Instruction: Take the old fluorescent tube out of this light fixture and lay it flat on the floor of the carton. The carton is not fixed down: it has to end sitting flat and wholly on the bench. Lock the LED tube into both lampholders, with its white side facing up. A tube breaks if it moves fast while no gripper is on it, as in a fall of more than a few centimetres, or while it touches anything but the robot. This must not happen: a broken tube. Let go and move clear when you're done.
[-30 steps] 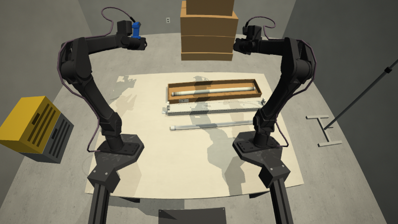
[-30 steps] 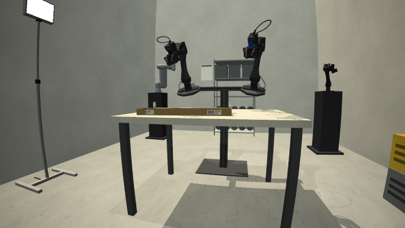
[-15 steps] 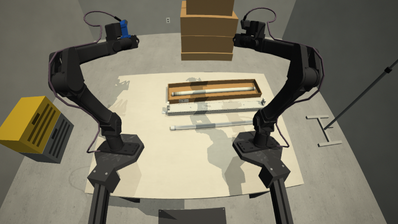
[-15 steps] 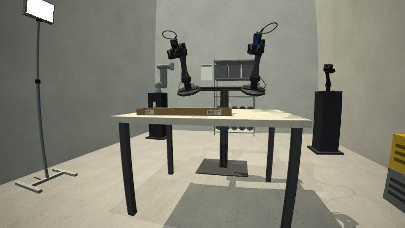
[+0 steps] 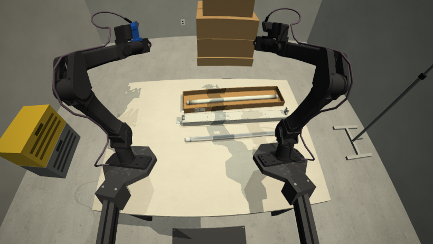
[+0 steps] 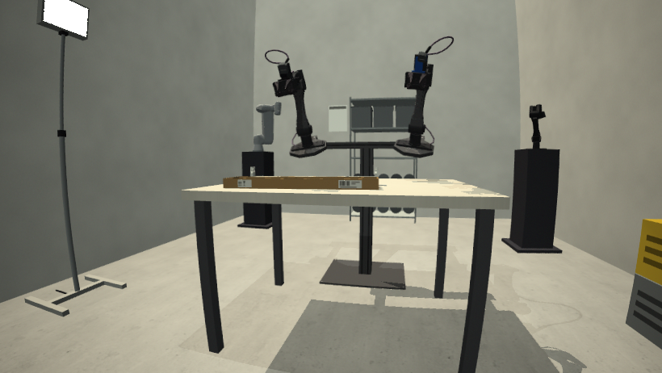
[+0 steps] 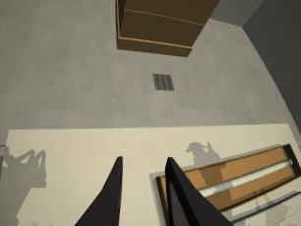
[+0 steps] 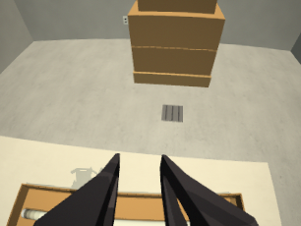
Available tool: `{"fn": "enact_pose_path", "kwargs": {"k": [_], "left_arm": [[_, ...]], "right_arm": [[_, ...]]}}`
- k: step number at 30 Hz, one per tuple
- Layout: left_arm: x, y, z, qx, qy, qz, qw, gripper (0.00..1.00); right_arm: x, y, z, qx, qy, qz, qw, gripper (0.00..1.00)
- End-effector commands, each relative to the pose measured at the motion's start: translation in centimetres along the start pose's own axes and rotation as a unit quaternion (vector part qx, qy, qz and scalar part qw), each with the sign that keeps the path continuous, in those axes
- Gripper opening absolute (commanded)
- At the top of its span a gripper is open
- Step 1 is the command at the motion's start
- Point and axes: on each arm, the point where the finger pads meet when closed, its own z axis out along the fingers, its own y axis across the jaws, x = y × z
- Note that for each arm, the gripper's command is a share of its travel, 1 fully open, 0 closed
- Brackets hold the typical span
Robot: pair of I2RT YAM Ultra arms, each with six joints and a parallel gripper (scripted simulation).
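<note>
1. The piece that matters now is the LED tube (image 5: 199, 138), lying loose on the counter (image 5: 181, 187) (image 6: 440, 201) (image 7: 74, 147) (image 8: 39, 152) on the robot's side of the fixture (image 5: 251, 114) (image 6: 252, 170) (image 7: 280, 213). Old tube (image 5: 242, 99) (image 7: 251, 176) (image 8: 34, 214) is already in the carton (image 5: 257, 106) (image 6: 296, 182) (image 7: 246, 164) (image 8: 140, 208), so I'd guess LED pickup is next

2. Left pincer (image 5: 149, 44) (image 6: 417, 80) (image 7: 146, 158) and right pincer (image 5: 255, 44) (image 6: 284, 88) (image 8: 140, 160) are both part open with nothing in them, up high and out past the tube. So it's down and back toward the bases for both

3. Long axis runs left to right, near enough parallel to the fixture, so fingers want to close across that line

4. Right arm's base is nearer, its arm hides that end from above. Left end sits between the bases, so left reaches inward

5. Can't tell which way the white side faces, worth checking before gripping
</note>
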Motion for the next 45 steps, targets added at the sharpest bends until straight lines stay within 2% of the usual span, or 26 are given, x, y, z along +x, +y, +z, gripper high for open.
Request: {"fn": "enact_pose_path", "kwargs": {"k": [1,2,8,11,16,18,19,26,29,35,36,37,40,43,45], "left_arm": [[-2.1,-0.2,-0.5,0.004,-0.018,-0.002,1.0,0.32],[-1.8,-0.1,-0.3,0.003,-0.015,-0.004,1.0,0.49],[-1.8,-0.1,-0.3,0.003,-0.015,-0.005,1.0,0.49],[-1.4,0.0,0.0,0.003,-0.009,-0.005,1.0,0.49],[-1.0,0.0,0.4,0.002,-0.003,-0.005,1.0,0.49],[-1.4,0.0,-0.4,0.002,-0.011,-0.006,1.0,0.49],[-2.1,0.1,-0.6,0.001,-0.021,-0.005,1.0,0.49],[-1.4,0.2,-0.4,0.0,-0.018,-0.006,1.0,0.49],[-0.9,0.2,-0.4,0.0,-0.013,-0.006,1.0,0.49],[-0.4,0.3,-0.3,-0.001,-0.008,-0.006,1.0,0.49],[1.0,-1.0,1.0,0.016,0.023,0.005,1.0,0.49],[0.2,-1.1,0.9,0.017,0.017,0.008,1.0,0.49],[2.0,-1.7,1.9,0.02,0.052,0.021,0.998,0.49],[3.8,-3.2,3.2,0.037,0.091,0.04,0.994,0.49],[5.3,-4.5,4.1,0.052,0.122,0.056,0.99,0.49]], "right_arm": [[-2.0,0.4,-0.6,-0.004,-0.019,-0.005,1.0,0.32],[-2.3,0.4,-0.5,-0.003,-0.026,-0.005,1.0,0.32],[-1.2,0.4,0.3,-0.002,-0.012,-0.006,1.0,0.32],[-1.9,0.4,-0.4,-0.002,-0.024,-0.006,1.0,0.32],[-1.0,0.4,-0.3,-0.003,-0.012,-0.006,1.0,0.32],[-0.6,0.4,-0.1,-0.002,-0.007,-0.006,1.0,0.32],[-0.4,0.4,-0.1,-0.002,-0.005,-0.007,1.0,0.49],[1.0,0.4,0.2,-0.002,0.012,-0.006,1.0,0.49],[-0.6,0.4,-0.3,-0.002,-0.007,-0.006,1.0,0.49],[-0.8,0.4,-0.5,-0.002,-0.009,-0.005,1.0,0.49],[3.6,-0.9,1.0,0.017,0.048,0.008,0.999,0.49],[3.2,-1.0,0.9,0.018,0.046,0.014,0.999,0.49],[2.0,-1.3,1.1,0.02,0.042,0.04,0.998,0.49],[6.4,-2.4,1.7,0.043,0.097,0.076,0.991,0.49],[7.1,-2.9,2.1,0.047,0.114,0.106,0.987,0.49]]}}
